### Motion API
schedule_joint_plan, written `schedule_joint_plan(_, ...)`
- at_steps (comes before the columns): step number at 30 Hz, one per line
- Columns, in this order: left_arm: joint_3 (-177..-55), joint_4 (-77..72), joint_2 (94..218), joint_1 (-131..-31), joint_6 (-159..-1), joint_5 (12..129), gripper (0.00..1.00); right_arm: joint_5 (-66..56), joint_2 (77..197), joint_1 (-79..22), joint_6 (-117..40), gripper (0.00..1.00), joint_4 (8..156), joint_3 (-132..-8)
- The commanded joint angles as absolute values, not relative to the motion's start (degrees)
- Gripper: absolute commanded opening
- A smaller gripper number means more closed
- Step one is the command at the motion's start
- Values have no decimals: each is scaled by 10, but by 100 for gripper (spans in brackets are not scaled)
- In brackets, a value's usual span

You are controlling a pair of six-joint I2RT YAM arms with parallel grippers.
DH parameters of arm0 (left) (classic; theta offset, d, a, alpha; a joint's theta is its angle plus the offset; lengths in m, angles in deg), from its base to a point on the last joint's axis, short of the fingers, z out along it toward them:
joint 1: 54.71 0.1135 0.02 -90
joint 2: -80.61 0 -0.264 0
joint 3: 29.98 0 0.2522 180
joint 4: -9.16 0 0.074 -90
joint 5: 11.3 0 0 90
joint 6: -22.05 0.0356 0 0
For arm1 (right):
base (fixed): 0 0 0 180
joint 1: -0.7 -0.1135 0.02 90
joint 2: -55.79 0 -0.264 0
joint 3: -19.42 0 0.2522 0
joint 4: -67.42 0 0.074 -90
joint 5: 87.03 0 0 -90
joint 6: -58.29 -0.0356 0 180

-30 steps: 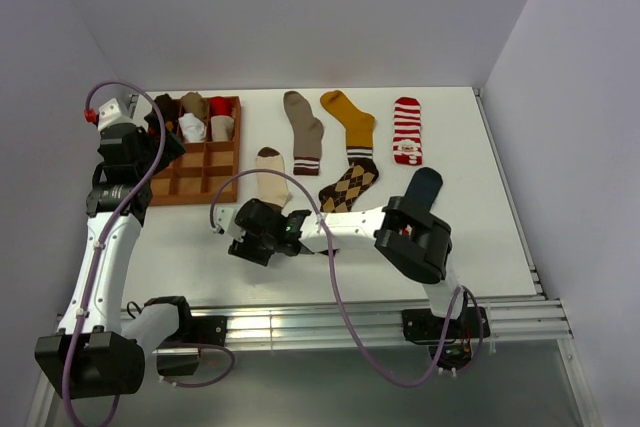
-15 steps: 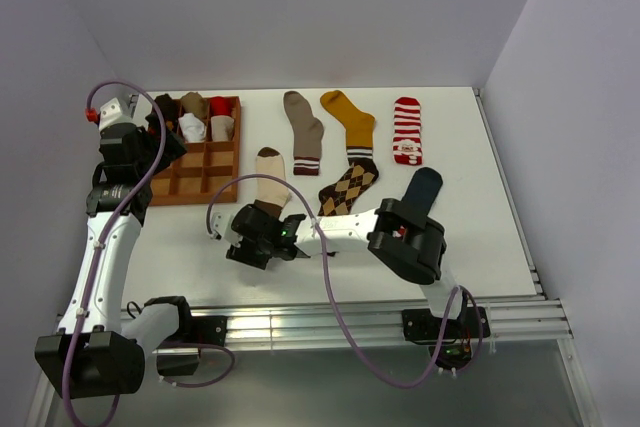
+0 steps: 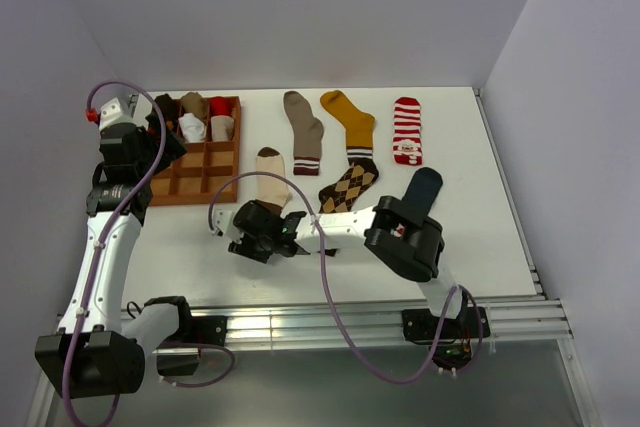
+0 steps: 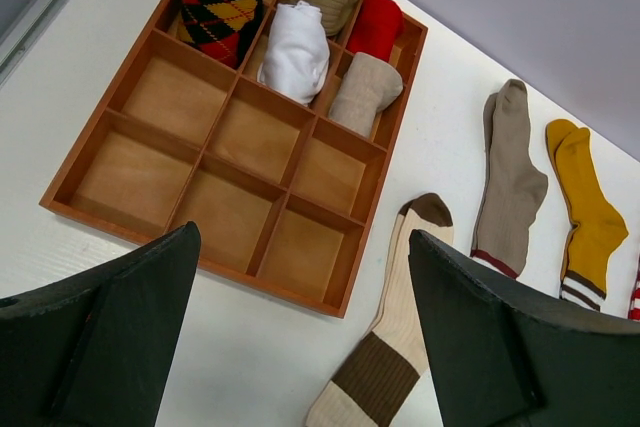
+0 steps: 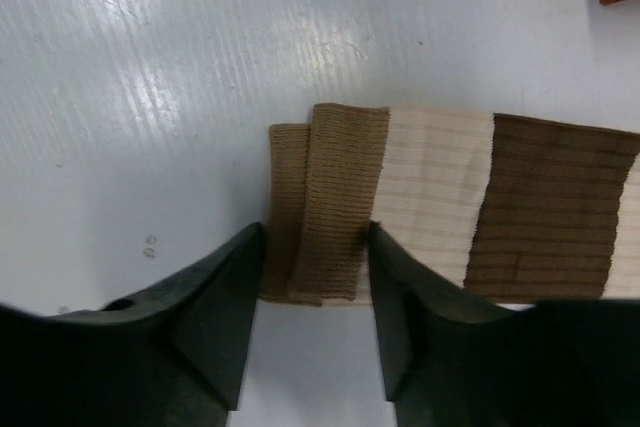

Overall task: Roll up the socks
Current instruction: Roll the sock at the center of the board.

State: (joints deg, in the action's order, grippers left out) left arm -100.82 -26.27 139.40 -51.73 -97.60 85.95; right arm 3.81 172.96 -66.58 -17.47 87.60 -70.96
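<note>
Cream-and-brown sock (image 5: 440, 207) lay flat on the white desk (image 3: 460, 227), near edge side, its tan cuff not yet folded over or pinched in the right tool (image 5: 315, 247), fingers set narrow on either side. Left tool (image 4: 302, 237) hung wide open above the wooden grid tray (image 4: 237, 97).

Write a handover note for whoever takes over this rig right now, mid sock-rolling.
Right tool: closing on the cuff end of the cream-and-brown sock, with no fold made yet.
Left tool: open, holding nothing, hovering over the wooden tray.
Done: several rolled socks sit in the tray's far compartments.
Left: make this roll, then do the taupe sock, mustard sock, striped sock, argyle sock and navy sock. All lie flat on the table.
</note>
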Motion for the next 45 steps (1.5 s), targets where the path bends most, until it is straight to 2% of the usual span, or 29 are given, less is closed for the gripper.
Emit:
schedule_joint_plan(1,-1012,-240,1398,-515,-974,847,90,17,1743,-645,-171,49,890,-716)
schedule_joint_plan(7,-1009,-238,1406,-515,-978,845,90,-58,1720,-619,-169,26,915,-694)
schedule_joint_plan(10,-1000,-238,1410,-515,-1005,825,85,-134,1692,-597,-164,22,944,-679)
schedule_joint_plan(14,-972,-223,1392,-543,-1044,855,78,-234,1661,-556,-155,21,1008,-676)
schedule_joint_plan(18,-932,-184,1368,-672,-1081,942,73,-312,1661,-518,-150,21,1067,-689)
schedule_joint_plan(24,-821,-80,1362,-798,-1126,994,52,-397,1703,-469,-156,20,1141,-727)
schedule_joint_plan(25,-795,-64,1361,-808,-1127,995,46,-407,1710,-462,-157,20,1151,-745)
schedule_joint_plan(28,-736,21,1347,-835,-1109,972,41,-438,1739,-441,-166,19,1181,-774)
schedule_joint_plan(32,-660,132,1329,-860,-1081,925,41,-470,1774,-425,-181,19,1222,-811)
schedule_joint_plan(36,-584,231,1326,-870,-1068,868,46,-477,1812,-414,-195,18,1245,-847)
schedule_joint_plan(37,-577,247,1331,-871,-1065,842,50,-479,1817,-411,-198,18,1248,-851)
schedule_joint_plan(45,-564,335,1422,-883,-1013,731,59,-504,1878,-386,-234,17,1297,-912)
